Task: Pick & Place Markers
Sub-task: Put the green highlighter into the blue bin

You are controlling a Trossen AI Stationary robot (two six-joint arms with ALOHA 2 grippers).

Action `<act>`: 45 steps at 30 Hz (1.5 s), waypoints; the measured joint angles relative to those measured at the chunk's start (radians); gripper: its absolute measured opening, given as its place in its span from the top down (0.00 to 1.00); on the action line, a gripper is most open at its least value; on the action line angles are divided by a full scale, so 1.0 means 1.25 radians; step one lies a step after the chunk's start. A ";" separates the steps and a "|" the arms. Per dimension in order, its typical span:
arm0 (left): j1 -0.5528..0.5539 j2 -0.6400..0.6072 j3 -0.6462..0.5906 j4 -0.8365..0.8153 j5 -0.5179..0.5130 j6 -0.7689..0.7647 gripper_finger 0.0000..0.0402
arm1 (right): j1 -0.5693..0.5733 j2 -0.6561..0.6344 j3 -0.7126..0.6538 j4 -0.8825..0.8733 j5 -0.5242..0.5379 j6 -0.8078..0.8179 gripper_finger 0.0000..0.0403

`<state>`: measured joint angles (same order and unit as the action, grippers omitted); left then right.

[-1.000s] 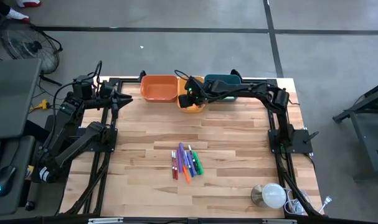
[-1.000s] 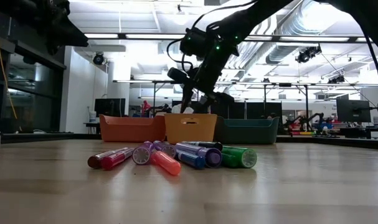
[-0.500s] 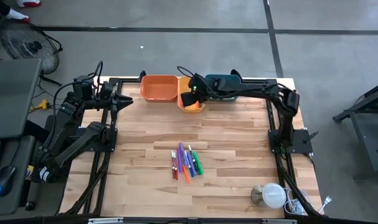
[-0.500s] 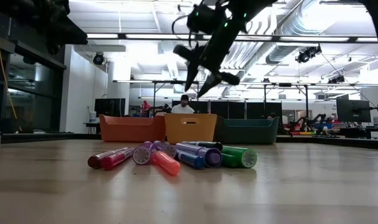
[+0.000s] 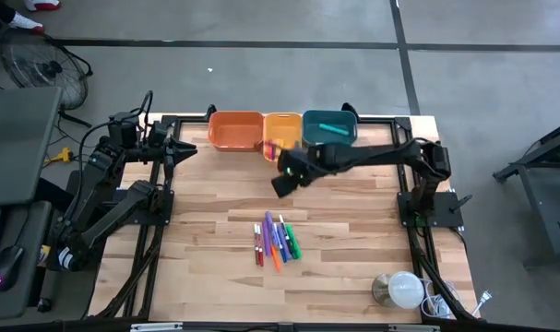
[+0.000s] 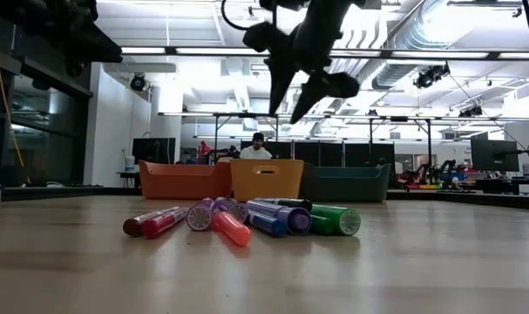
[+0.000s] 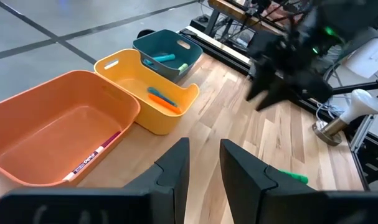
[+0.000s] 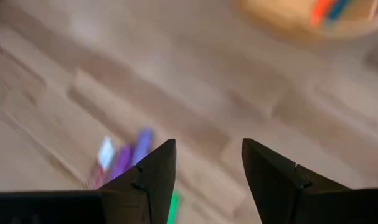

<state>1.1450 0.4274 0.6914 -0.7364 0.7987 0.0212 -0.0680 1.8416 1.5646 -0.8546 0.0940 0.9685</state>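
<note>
1. Leaving the yellow bin (image 5: 281,135), the right end effector (image 5: 281,183) now hangs released between bin and markers (image 5: 276,242).
2. Markers lie on the worktop (image 5: 353,249) beyond it, long axes pointing toward the bin; right arm nearer.
3. Left end effector (image 7: 204,163) waits, fingers slightly parted.

r gripper (image 5: 281,181) open, mid-air

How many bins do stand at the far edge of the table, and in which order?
3, side by side along the far edge: the orange bin toward the left arm's side, the yellow bin in the middle, the teal bin toward the right arm's side.
</note>
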 joint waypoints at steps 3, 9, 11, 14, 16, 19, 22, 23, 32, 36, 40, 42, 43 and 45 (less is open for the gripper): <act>0.000 0.000 0.000 0.000 0.000 0.000 0.78 | 0.048 0.000 0.000 -0.047 -0.001 0.045 0.57; 0.000 0.000 0.000 0.000 0.000 -0.003 0.78 | 0.134 0.005 0.000 -0.045 -0.010 0.111 0.57; 0.000 0.000 0.000 0.000 0.002 -0.006 0.78 | 0.160 0.010 0.000 -0.041 -0.010 0.126 0.57; 0.000 0.000 0.000 0.000 0.007 -0.020 0.78 | 0.195 0.020 0.000 -0.032 -0.010 0.149 0.57; 0.000 0.000 0.000 0.000 0.021 -0.021 0.78 | 0.216 0.029 0.000 -0.028 -0.007 0.162 0.57; 0.000 0.000 0.000 -0.004 0.045 -0.021 0.78 | 0.240 0.049 0.000 -0.040 0.003 0.174 0.57; 0.000 0.000 0.000 -0.020 0.058 -0.023 0.78 | 0.253 0.071 0.000 -0.060 0.002 0.191 0.57; 0.000 0.000 0.000 -0.030 0.062 -0.023 0.78 | 0.256 0.077 0.000 -0.076 0.002 0.200 0.57; 0.000 0.000 0.000 -0.067 0.072 -0.022 0.78 | 0.260 0.087 -0.004 -0.267 0.022 0.257 0.57; 0.000 0.000 0.000 -0.066 0.069 -0.021 0.78 | 0.252 0.087 -0.053 -0.247 -0.003 0.224 0.57; 0.000 0.000 0.000 -0.065 0.068 -0.020 0.78 | 0.247 0.087 -0.108 -0.178 -0.033 0.208 0.57; 0.000 0.000 0.000 -0.065 0.066 -0.020 0.78 | 0.247 0.083 -0.128 -0.163 -0.037 0.208 0.57; 0.000 0.000 0.000 -0.065 0.065 -0.020 0.78 | 0.246 0.081 -0.133 -0.159 -0.039 0.208 0.57; 0.000 0.000 0.000 -0.065 0.065 -0.020 0.78 | 0.243 0.076 -0.146 -0.155 -0.048 0.205 0.57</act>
<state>1.1450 0.4274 0.6914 -0.8177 0.8800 -0.0044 0.2359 1.9367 1.3822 -1.0477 0.0346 1.2248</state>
